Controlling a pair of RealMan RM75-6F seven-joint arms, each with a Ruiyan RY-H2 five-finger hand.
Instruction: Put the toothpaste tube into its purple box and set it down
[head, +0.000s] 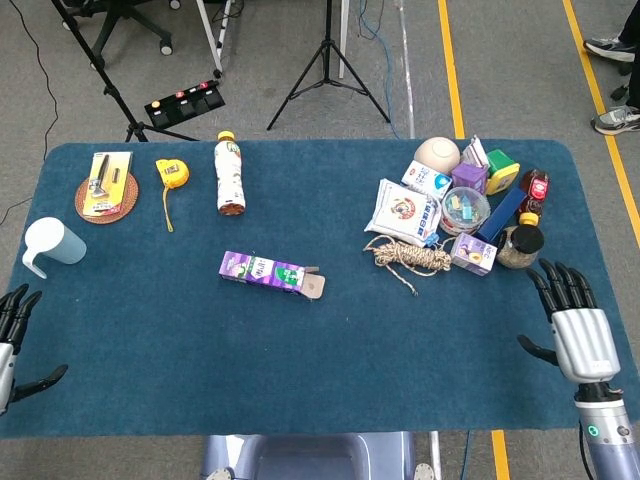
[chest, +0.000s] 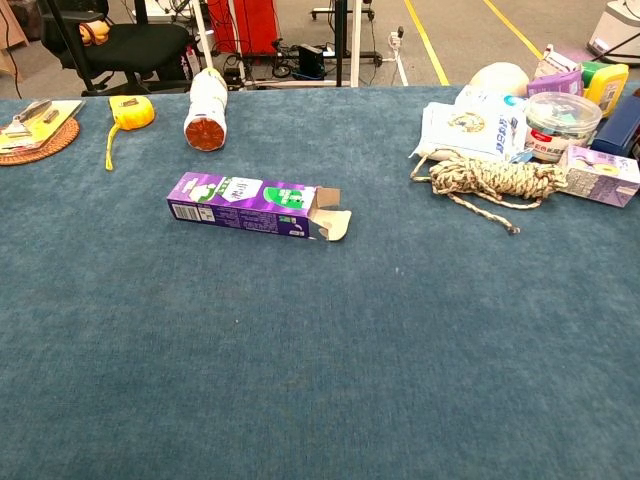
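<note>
The purple toothpaste box (head: 264, 270) (chest: 243, 203) lies flat on the blue table, its end flaps open toward the right. The tube itself does not show outside the box; the inside of the box is hidden. My left hand (head: 8, 340) is at the table's front left corner, fingers spread, holding nothing. At the front right edge, my right hand (head: 574, 325) is spread too and holds nothing. Both hands are far from the box. The chest view shows neither hand.
A white bottle (head: 229, 175), yellow tape measure (head: 171, 173), coaster with a razor (head: 103, 187) and white cup (head: 50, 243) stand at back left. A rope coil (head: 411, 258), pouches, small boxes and jars (head: 470, 205) crowd the back right.
</note>
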